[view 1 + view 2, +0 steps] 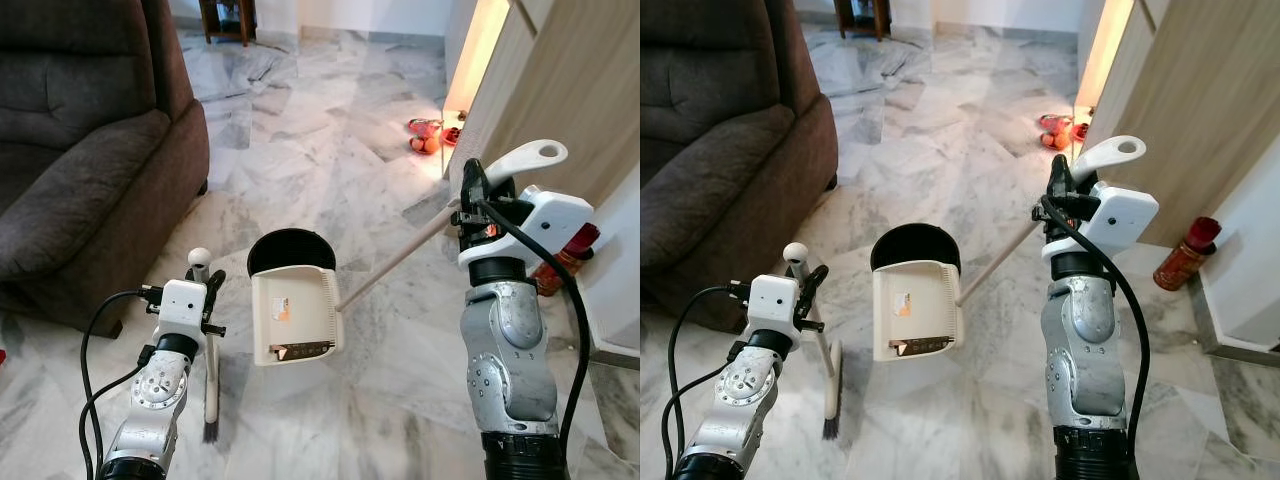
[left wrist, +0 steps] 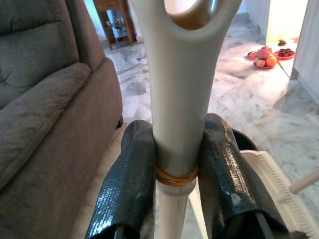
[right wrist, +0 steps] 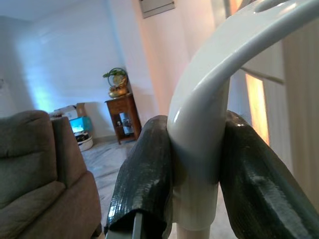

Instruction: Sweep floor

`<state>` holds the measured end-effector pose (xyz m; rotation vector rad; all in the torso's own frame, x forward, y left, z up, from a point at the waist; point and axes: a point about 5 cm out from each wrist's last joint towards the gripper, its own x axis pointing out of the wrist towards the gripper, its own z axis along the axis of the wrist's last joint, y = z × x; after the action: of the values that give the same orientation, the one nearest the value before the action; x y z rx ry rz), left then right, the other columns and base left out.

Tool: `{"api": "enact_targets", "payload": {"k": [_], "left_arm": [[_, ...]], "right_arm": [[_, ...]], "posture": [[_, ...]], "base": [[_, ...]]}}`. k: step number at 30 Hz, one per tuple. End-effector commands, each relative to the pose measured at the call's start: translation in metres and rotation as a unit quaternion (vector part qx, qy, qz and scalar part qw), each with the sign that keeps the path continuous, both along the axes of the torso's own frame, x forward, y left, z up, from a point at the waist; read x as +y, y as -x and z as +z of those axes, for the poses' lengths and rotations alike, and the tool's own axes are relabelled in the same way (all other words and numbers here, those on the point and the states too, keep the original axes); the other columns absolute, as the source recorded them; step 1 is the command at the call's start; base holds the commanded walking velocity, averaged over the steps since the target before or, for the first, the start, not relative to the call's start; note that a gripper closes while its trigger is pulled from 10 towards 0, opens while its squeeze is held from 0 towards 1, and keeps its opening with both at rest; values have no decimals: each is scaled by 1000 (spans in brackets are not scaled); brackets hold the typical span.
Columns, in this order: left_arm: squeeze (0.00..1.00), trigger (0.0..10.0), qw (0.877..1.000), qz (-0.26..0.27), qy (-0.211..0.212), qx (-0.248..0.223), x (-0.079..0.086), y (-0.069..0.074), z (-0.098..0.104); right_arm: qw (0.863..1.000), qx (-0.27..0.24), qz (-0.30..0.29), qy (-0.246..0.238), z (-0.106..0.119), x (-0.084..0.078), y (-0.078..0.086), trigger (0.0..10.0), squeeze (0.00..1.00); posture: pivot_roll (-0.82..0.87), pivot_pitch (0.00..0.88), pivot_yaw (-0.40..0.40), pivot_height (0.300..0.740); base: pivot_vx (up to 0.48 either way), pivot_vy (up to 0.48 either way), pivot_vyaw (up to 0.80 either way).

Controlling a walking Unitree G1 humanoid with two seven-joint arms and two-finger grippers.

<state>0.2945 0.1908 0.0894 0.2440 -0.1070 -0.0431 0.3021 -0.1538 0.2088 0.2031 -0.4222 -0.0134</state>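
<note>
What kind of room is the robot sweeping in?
It looks like a living room in a home. There is a big brown sofa, a shiny marble floor, and a small wooden side table with an ornament by the far wall.

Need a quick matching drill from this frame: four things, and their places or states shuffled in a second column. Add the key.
Things
1. cream plastic dustpan
2. long-handled white broom with dark bristles
3. brown fabric sofa
4. red cylindrical can

Places or states
A. standing on the floor by the wooden cabinet, on the robot's right
B. its handle clamped in the left gripper
C. its long handle clamped in the right gripper
D. along the robot's left

Pairs: 1-C, 2-B, 3-D, 4-A
</note>
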Motion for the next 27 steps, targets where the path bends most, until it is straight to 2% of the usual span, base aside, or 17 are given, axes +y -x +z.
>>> {"api": "enact_targets", "payload": {"k": [1, 4, 27], "left_arm": [[0, 10000, 1000, -2, -12, -13, 0, -2, 4], [0, 10000, 1000, -2, -13, -14, 0, -2, 5], [0, 10000, 1000, -2, -11, -17, 0, -2, 5]], "right_arm": [[998, -58, 7, -5, 23, 3, 5, 10000, 0], [998, -60, 6, -5, 23, 3, 5, 10000, 0], [996, -88, 10, -23, 36, 3, 6, 10000, 0]], "posture": [[-2, 86, 5, 740], [0, 87, 5, 740], [1, 90, 7, 740]], "base": [[304, 0, 0], [304, 0, 412], [304, 0, 0]]}}
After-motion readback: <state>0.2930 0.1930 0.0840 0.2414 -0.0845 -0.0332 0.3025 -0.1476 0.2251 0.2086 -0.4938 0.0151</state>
